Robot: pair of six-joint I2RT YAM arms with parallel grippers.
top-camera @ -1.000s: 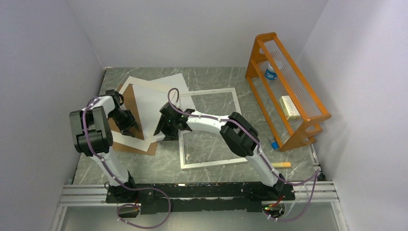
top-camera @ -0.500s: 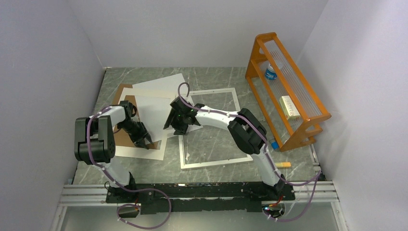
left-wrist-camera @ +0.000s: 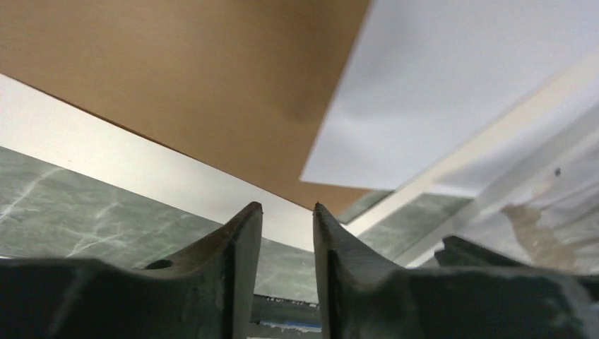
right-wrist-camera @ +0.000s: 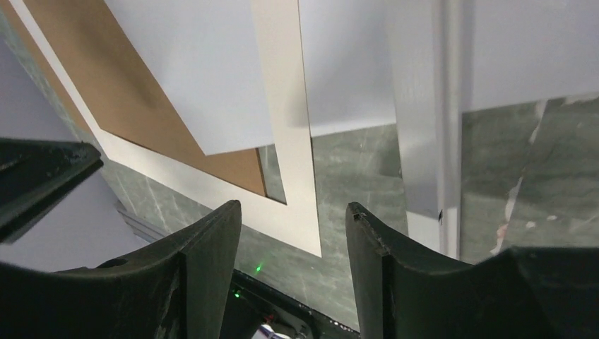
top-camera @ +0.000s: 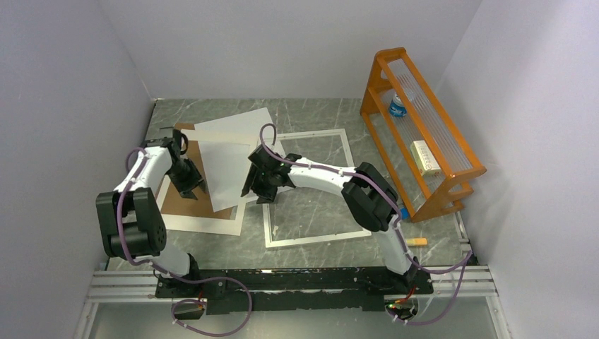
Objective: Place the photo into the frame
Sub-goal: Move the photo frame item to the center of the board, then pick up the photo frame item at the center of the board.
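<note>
We've got the photo (top-camera: 227, 173) at the frame's (top-camera: 316, 239) 9 o'clock; left end effector (left-wrist-camera: 286, 207) and right end effector (right-wrist-camera: 293, 207) both spread, empty.

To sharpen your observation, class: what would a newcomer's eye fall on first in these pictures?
The bright orange rack at the right rear stands out first. Next come the two arms, reaching over a brown board and a white sheet at left centre, with the left hand and right hand both open and empty. The white frame lies flat mid-table, marble showing through it.
</note>
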